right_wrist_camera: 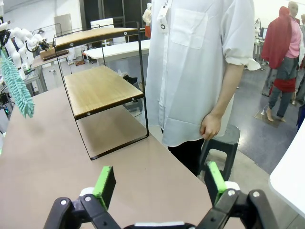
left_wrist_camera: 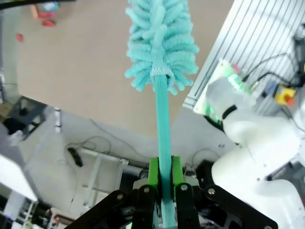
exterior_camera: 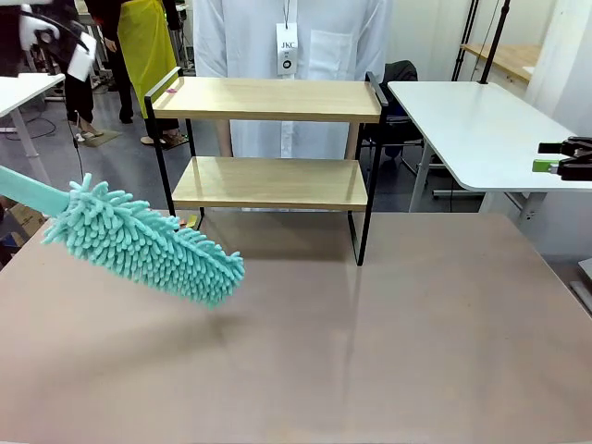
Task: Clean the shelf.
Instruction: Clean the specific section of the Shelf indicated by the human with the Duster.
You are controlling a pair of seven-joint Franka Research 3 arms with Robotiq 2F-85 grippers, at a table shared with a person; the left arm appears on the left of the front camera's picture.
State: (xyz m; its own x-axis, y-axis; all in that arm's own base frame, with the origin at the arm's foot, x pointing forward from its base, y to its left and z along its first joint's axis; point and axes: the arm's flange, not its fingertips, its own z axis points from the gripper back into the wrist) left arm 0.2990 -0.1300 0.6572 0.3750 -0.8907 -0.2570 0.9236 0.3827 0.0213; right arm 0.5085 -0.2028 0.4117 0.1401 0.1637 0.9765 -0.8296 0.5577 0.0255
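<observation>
Table (exterior_camera: 416, 351) space at the middle of the far edge is taken by the shelf (exterior_camera: 268, 97), which stands upright with a small pink bit at the left end of the top board and the lower board bare; a person (exterior_camera: 324, 37) is seen just behind it. Near the left edge of the table a duster (exterior_camera: 148, 245) is held clear of the surface, its fluffy head sloping down toward the middle and stopping short of the shelf. Its handle is clamped between the pads of the left gripper (left_wrist_camera: 165, 177). The right gripper (right_wrist_camera: 161, 183) is spread wide, with nothing between its fingers. Drawing back from the shelf is judged to be the step in hand, with swept-off bits lying on the table by its left side. Next, the head would need to be carried on away from the shelf without the light frame being pushed.
</observation>
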